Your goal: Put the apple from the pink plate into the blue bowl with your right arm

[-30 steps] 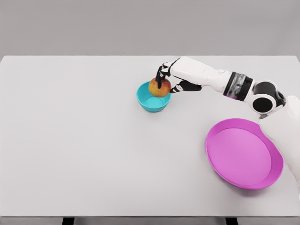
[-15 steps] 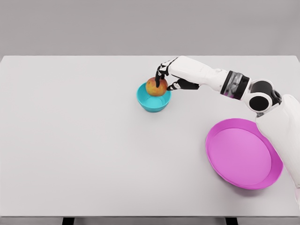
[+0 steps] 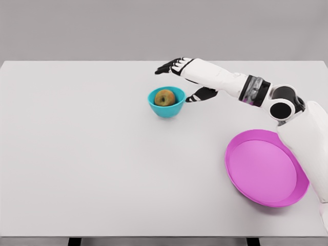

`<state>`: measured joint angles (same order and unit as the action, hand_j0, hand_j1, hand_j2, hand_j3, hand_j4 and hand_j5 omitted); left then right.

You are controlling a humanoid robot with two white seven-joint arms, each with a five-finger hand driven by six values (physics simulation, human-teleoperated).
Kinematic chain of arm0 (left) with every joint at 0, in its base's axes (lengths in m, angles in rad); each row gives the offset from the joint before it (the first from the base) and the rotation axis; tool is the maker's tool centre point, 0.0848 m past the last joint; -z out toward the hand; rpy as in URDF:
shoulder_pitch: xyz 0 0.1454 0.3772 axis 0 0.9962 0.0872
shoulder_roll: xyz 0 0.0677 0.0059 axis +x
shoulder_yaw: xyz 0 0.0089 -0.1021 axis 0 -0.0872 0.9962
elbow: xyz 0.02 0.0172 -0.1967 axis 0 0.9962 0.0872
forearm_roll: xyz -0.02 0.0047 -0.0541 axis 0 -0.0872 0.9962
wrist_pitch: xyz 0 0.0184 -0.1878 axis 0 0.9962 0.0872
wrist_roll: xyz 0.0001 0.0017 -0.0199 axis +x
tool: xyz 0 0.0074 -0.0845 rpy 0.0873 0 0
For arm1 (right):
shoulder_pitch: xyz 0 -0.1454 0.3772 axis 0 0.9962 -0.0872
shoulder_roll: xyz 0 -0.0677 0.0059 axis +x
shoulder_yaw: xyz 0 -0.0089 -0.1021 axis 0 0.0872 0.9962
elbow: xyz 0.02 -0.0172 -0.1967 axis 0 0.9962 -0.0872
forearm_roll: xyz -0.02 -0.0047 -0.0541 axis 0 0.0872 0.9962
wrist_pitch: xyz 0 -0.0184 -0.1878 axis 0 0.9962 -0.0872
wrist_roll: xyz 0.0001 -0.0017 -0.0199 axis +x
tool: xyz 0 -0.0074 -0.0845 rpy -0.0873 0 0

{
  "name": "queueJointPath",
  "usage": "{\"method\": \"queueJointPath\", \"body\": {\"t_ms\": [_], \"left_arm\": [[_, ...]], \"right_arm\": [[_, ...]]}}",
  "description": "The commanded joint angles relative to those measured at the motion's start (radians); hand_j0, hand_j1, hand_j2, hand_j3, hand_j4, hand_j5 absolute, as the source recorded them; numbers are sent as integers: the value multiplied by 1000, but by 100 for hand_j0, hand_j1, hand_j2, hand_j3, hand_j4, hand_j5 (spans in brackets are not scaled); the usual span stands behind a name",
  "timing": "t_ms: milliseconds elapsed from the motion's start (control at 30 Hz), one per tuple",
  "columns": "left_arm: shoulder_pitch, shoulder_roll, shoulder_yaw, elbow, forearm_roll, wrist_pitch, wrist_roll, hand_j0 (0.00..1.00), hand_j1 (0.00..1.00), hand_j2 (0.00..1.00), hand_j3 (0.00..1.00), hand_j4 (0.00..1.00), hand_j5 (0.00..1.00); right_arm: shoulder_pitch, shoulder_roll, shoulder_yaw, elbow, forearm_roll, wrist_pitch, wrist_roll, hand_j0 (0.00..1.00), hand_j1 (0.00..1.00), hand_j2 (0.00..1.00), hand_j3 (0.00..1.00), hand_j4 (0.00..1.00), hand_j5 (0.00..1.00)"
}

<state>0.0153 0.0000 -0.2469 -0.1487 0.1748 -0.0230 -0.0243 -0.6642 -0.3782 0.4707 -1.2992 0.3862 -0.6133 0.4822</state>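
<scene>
Apple (image 3: 165, 97) now dropped into blue bowl (image 3: 167, 108). Right hand (image 3: 180, 67) lifted above, fingers (image 3: 165, 68) spread, nothing held. Pink plate (image 3: 266, 167) left bare. Job looks done.

Apple (image 3: 165, 97): seated inside the blue bowl (image 3: 167, 109), clear of any fingers.
Right hand (image 3: 180, 77): held above and just right of the bowl, fingers (image 3: 165, 68) spread flat, nothing gripped.
Pink plate (image 3: 266, 167): set well right of the bowl and nearer the camera.
Table (image 3: 92, 154): white, carrying both dishes.
</scene>
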Motion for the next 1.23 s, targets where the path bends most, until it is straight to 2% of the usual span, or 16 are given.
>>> {"method": "queueJointPath", "body": {"t_ms": [0, 200, 300, 433, 467, 500, 533, 633, 700, 900, 967, 1067, 1200], "left_arm": [[0, 0, 0, 0, 0, 0, 0, 100, 100, 100, 100, 100, 100], [0, 0, 0, 0, 0, 0, 0, 100, 100, 100, 100, 100, 100], [0, 0, 0, 0, 0, 0, 0, 100, 100, 100, 100, 100, 100], [0, 0, 0, 0, 0, 0, 0, 100, 100, 100, 100, 100, 100], [0, 0, 0, 0, 0, 0, 0, 100, 100, 100, 100, 100, 100], [0, 0, 0, 0, 0, 0, 0, 100, 100, 100, 100, 100, 100], [0, 0, 0, 0, 0, 0, 0, 100, 100, 100, 100, 100, 100], [0, 0, 0, 0, 0, 0, 0, 100, 100, 100, 100, 100, 100], [0, 0, 0, 0, 0, 0, 0, 100, 100, 100, 100, 100, 100], [0, 0, 0, 0, 0, 0, 0, 100, 100, 100, 100, 100, 100], [0, 0, 0, 0, 0, 0, 0, 100, 100, 100, 100, 100, 100], [0, 0, 0, 0, 0, 0, 0, 100, 100, 100, 100, 100, 100], [0, 0, 0, 0, 2, 0, 3, 100, 100, 100, 100, 100, 100]], "right_arm": [[0, -5, -4, -3, -9, 2, -1, 100, 100, 100, 100, 100, 100], [3, -11, -7, -38, -9, 2, -1, 100, 100, 100, 100, 100, 100], [14, -91, -20, -78, -15, 2, 1, 100, 100, 100, 100, 100, 100], [43, -202, -107, -81, -20, 2, 4, 100, 100, 100, 100, 100, 100], [49, -222, -113, -78, -21, 2, 48, 100, 100, 100, 100, 100, 100], [58, -220, -148, -74, -24, 2, 125, 100, 100, 100, 100, 100, 100], [100, -217, -214, -74, -24, 2, 129, 100, 100, 100, 100, 100, 100], [133, -197, -285, -77, -49, 2, 129, 100, 100, 100, 100, 100, 100], [189, -162, -356, -81, -50, 2, 129, 100, 100, 100, 100, 100, 100], [293, -179, -406, -72, -49, 2, 129, 100, 100, 100, 100, 100, 100], [305, -186, -406, -72, -49, 2, 129, 100, 100, 100, 100, 100, 100], [333, -205, -452, -74, -49, 2, 129, 100, 100, 100, 100, 100, 100], [339, -205, -462, -71, -47, 2, 129, 100, 100, 100, 100, 100, 100]]}}
